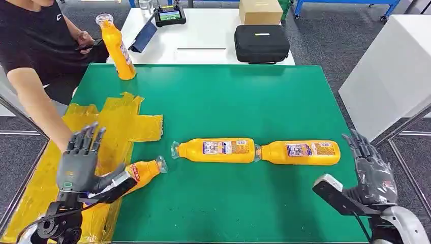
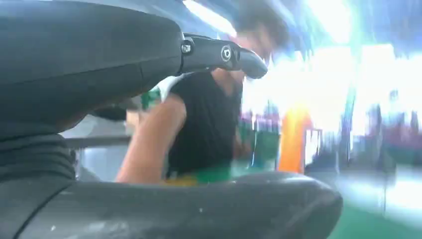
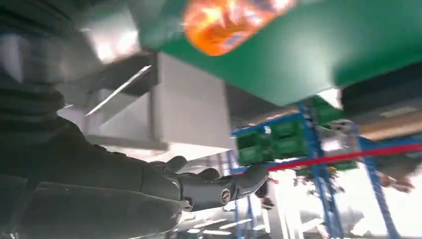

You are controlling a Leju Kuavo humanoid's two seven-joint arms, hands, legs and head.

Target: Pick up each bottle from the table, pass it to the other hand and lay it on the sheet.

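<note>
**Roll-off risk at the sheet edge**

Green bench (image 1: 213, 101) carries two bottles (image 1: 216, 150) (image 1: 300, 152) at centre. At 8 o'clock a third bottle (image 1: 145, 172) overlaps the yellow sheet (image 1: 119, 122); it could be rolled off. Left robot hand (image 1: 81, 160) and right robot hand (image 1: 373, 173) are spread, empty.

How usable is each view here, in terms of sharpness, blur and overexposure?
Head view: sharp, evenly lit, the bottle labels visible. Left wrist view: heavily blurred, background blown out by bright light, the person smeared. Right wrist view: blurred too, an orange bottle is a glaring smear, the window area overexposed.
</note>
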